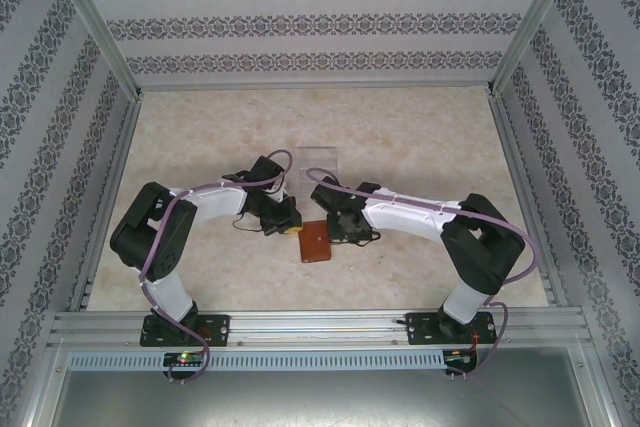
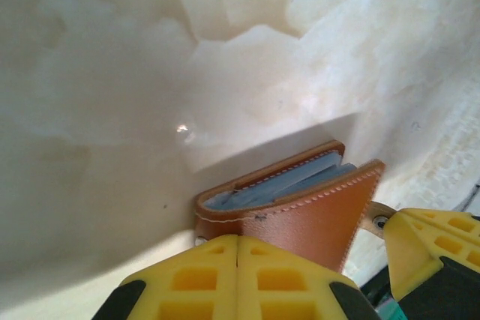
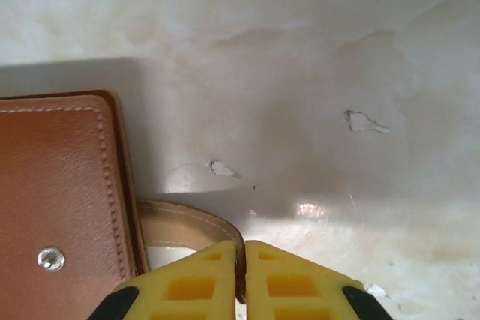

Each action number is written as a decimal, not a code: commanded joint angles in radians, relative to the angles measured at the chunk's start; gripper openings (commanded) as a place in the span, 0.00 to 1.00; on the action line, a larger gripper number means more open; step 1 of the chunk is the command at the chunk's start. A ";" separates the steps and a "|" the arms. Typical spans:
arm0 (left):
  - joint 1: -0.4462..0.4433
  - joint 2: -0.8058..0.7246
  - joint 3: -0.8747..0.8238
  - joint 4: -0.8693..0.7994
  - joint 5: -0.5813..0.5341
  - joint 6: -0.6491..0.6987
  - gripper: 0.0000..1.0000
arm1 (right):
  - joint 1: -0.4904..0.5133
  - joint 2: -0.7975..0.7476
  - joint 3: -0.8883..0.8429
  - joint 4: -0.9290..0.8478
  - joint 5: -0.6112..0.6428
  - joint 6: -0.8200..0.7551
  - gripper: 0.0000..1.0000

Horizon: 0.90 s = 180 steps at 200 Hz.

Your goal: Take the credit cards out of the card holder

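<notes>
Progress: early; 0 credit cards out, by my judgement. Card holder (image 1: pixel 315 242) sits slightly ajar, clear tray (image 1: pixel 315 169) just beyond it; grey-blue pockets (image 2: pixel 277 185) look unemptied. Right gripper (image 3: pixel 244 246) is clamped on strap tab (image 3: pixel 187 222) at holder's edge; left gripper (image 2: pixel 238 243) has its fingers pressed together against holder's cover, nothing visible between.

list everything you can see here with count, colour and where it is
card holder: 1, reddish-brown leather, grey-blue pockets, on the table between the two grippers
strap tab: 1, tan, curving from the card holder into the right fingers
clear tray: 1, transparent, on the table beyond the card holder
table: 1, pale marbled beige
left gripper: 1, yellow fingers shut, at the card holder's edge
right gripper: 1, yellow fingers shut on the strap tab
</notes>
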State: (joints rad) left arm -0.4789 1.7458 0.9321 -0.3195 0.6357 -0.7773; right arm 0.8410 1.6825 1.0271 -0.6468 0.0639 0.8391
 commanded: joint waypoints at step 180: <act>-0.333 0.168 0.451 -0.572 -0.469 -0.028 0.84 | -0.252 -0.148 -0.440 0.532 -0.458 0.033 0.17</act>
State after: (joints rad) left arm -0.7765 1.8702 1.3331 -0.8177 0.2077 -0.7715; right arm 0.6022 1.5143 0.6285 -0.1482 -0.3466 0.8688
